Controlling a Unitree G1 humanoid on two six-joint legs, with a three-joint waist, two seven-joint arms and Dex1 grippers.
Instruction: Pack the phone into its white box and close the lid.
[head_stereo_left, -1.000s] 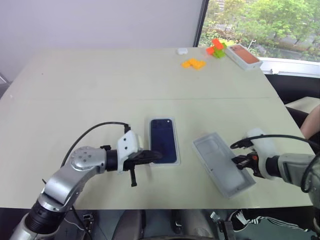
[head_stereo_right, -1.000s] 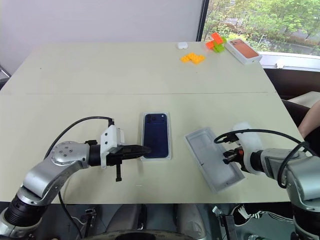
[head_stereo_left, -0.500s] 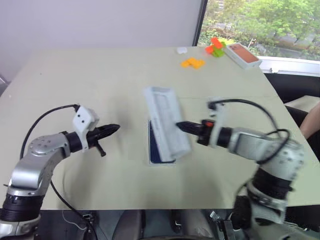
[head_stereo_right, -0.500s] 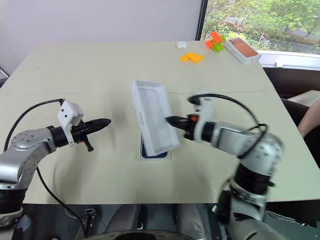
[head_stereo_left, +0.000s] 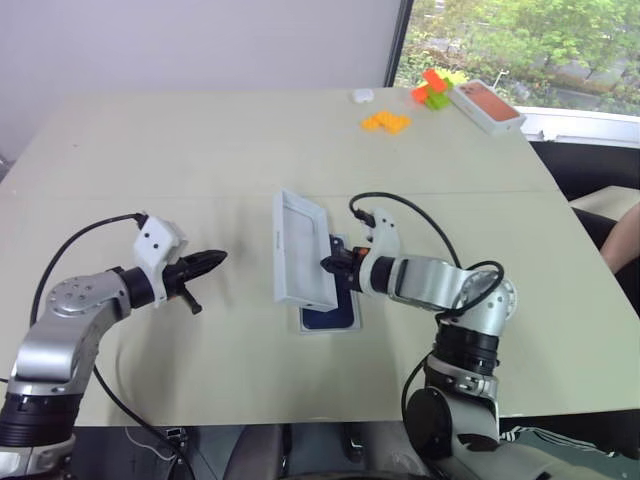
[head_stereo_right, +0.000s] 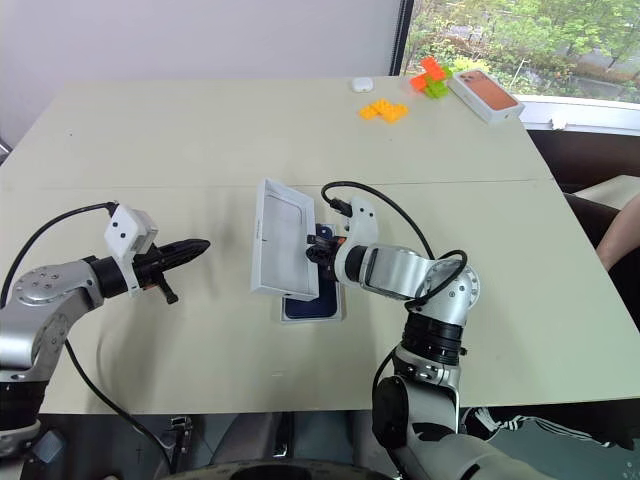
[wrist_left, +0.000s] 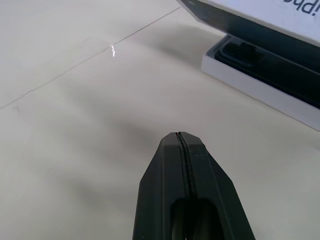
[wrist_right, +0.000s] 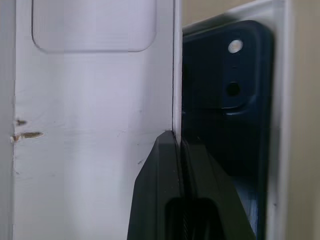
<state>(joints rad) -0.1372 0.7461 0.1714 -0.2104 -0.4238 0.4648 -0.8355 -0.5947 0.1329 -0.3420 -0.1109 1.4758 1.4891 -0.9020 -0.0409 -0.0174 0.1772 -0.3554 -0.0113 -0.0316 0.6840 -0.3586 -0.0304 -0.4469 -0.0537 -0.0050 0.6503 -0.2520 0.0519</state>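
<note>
Gleaming navy phone (wrist_right: 227, 100) in white box (wrist_right: 280, 125)

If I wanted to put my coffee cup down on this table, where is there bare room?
The wide stretch between the left claw and the far edge is bare, as is the near right part beside the robot's arm. It is crowded at the middle, where the right claw holds the lid over the white box, and by the orange blocks.

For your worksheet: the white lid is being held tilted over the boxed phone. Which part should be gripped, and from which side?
Grip the lid by its thin long side wall, coming from the robot's right, as the right gripper does. The broad panel is too wide; only the rim fits narrow jaws.
</note>
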